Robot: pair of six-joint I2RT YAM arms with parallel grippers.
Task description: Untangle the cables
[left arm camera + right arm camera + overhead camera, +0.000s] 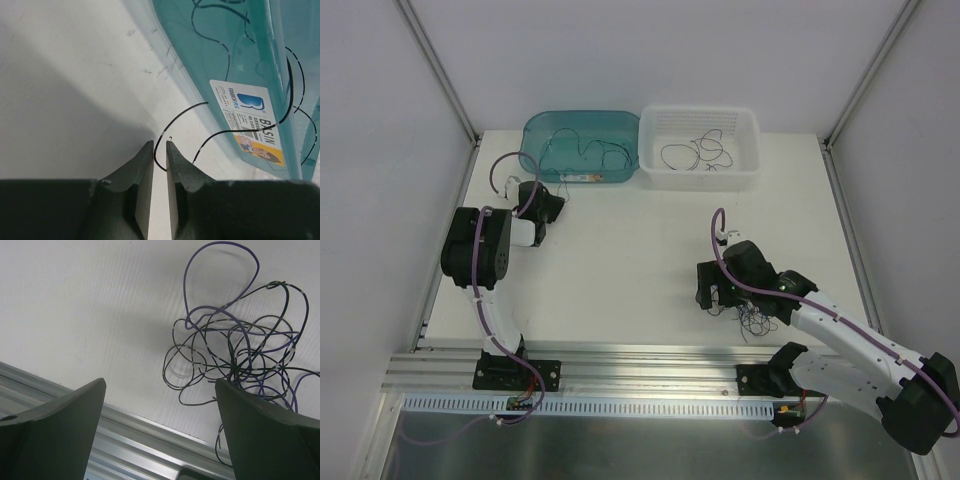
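A tangle of thin black and purple cables [750, 318] lies on the white table near the front edge; it also shows in the right wrist view [240, 355]. My right gripper [720, 300] [160, 381] is wide open and empty, just left of the tangle, whose edge is below the right finger. My left gripper [556, 197] [160, 143] sits at the front left corner of the teal bin [582, 113]. Its fingers stand a narrow gap apart, and a single black cable [182, 112] trails out of the bin and loops loosely between the tips.
The teal bin [235, 60] holds a few loose black cables [585, 150] and carries a printed label [247, 120]. A white basket [700, 108] beside it holds more cables [695, 152]. An aluminium rail [620, 360] [125, 440] runs along the table's front edge.
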